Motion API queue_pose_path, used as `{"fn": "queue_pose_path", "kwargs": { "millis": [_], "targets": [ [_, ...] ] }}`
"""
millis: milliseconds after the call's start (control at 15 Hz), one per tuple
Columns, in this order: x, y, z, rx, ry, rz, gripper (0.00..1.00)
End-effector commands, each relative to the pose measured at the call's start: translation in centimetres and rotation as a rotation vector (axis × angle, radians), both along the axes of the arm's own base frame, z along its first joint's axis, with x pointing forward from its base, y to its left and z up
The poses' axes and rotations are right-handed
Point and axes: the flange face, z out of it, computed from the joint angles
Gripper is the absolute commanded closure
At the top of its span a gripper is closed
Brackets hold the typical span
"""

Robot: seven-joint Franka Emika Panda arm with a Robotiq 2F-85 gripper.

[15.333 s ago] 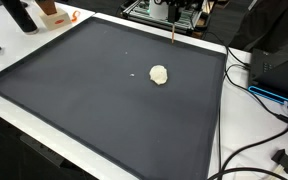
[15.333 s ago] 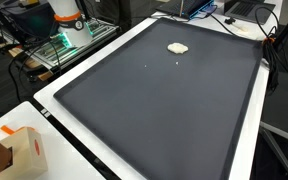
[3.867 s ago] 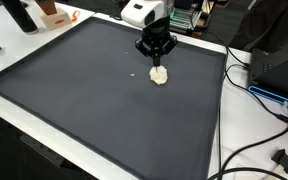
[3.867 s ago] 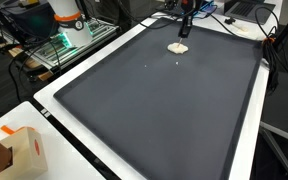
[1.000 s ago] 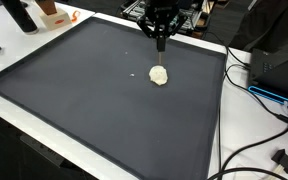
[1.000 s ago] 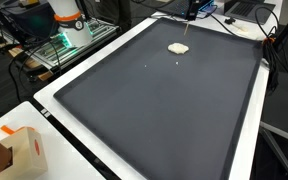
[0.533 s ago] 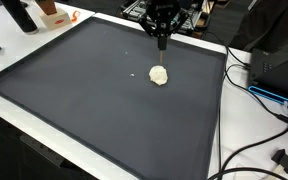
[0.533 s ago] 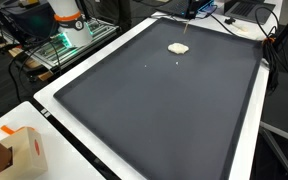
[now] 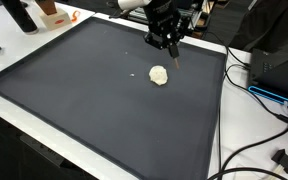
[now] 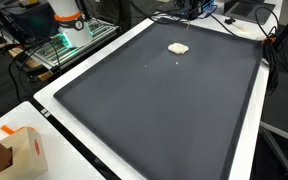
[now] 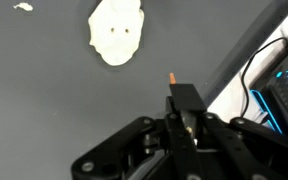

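Thin stick (image 11: 172,80) with an orange tip is what I am holding now: the gripper (image 11: 182,100) has its fingers pressed together on it, and only the short end with the tip comes out in front of them. In an exterior view the gripper (image 9: 167,42) hangs tilted over the far part of the black mat (image 9: 84,95), and the thin stick points down and does not touch the mat.

Near it lies a cream-coloured lump (image 9: 159,75), apart from the tip. The wrist view shows two small dark dots on the lump (image 11: 117,32) and a pale crumb (image 11: 24,7) beside it; the exterior views do not show the dots. In an exterior view the lump (image 10: 178,47) is seen at the far end of the mat, but the gripper is almost cut off by the top edge there, so I cannot judge its fingers from that side.

A beige box (image 10: 24,150) stands on the white table (image 10: 46,100) at the near corner; its print is too small for me to read. Black cables (image 9: 252,150) and a dark device (image 9: 279,65) lie beside the mat, well apart from the lump. Nothing stands between the stick and the lump.
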Motion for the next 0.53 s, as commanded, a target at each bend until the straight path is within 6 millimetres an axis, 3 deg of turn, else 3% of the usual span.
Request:
{"fn": "queue_pose_path", "kwargs": {
  "millis": [0, 467],
  "targets": [
    [0.5, -1.0, -1.3, 0.110, 0.053, 0.045, 0.97],
    [0.4, -3.2, -3.2, 0.200, 0.100, 0.079, 0.97]
  ]
}}
